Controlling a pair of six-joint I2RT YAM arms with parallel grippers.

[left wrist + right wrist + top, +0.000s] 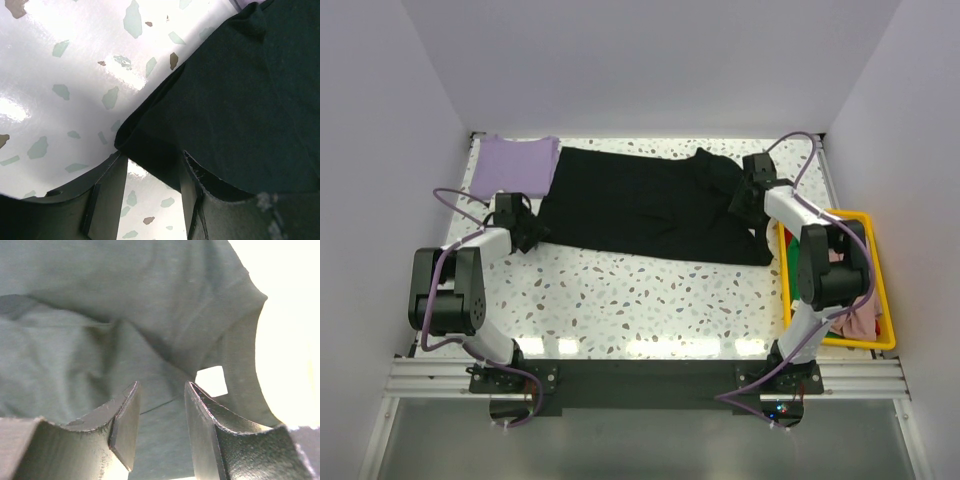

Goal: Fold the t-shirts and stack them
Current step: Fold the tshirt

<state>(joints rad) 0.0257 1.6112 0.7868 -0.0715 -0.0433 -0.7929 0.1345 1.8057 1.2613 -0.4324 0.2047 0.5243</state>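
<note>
**Inventory, from your arm bases outward, each item placed against the black t-shirt point(640, 205)**

1. Table point(650, 300) — speckled white top, with a bare strip on the near side of the black t-shirt.
2. Yellow bin point(882, 300) — just beside the black t-shirt's right end. A dusty pink t-shirt point(860, 318) is bunched in its near part. A sliver of green cloth point(791, 268) shows by its left wall.
3. Left gripper point(527, 232) — at the black t-shirt's near-left corner. In your wrist view its fingers point(107, 195) stand moderately apart. The corner hem lies in the gap and is not pinched.
4. Right gripper point(748, 192) — over the black t-shirt's rumpled right end. Its fingers point(125, 420) stand a narrow gap apart above the fabric and grip nothing.
5. Black t-shirt — spread lengthwise across the table, mostly flat, with cloth bunched at the right end.
6. Lavender t-shirt point(513, 163) — folded, at the black t-shirt's far-left. The 2 meet at the edge, but you cannot tell which overlaps.
</note>
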